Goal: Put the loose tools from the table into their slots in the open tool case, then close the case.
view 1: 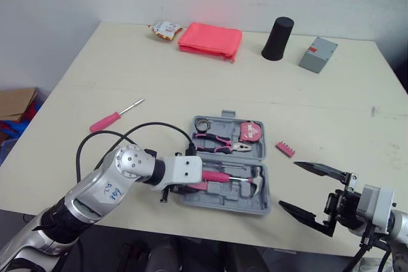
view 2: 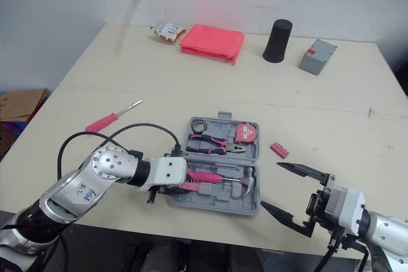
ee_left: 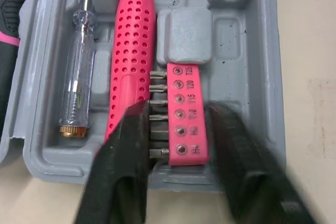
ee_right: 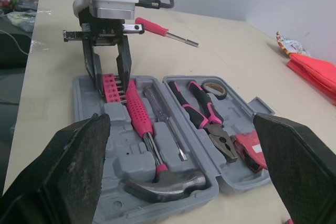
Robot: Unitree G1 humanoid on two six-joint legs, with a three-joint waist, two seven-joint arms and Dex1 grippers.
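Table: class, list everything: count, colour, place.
case: 1, grey, table front
hammer: 1, pink, in case
clear screwdriver: 1, in case
cased bits: 1, pink, beside hammer
pliers: 1, pink, in case
tape measure: 1, pink, in case
tape roll: 1, dark, in case
loose bits: 1, pink, right of case
pink screwdriver: 1, left of case
cloth: 1, red, far edge
packet: 1, beside cloth
cylinder: 1, black, far edge
box: 1, grey, beside cylinder
left gripper: over cased bits
right gripper: open, beside case

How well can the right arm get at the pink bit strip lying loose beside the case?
Probably yes: the open right claw sits close to the bit strip, with nothing between them.
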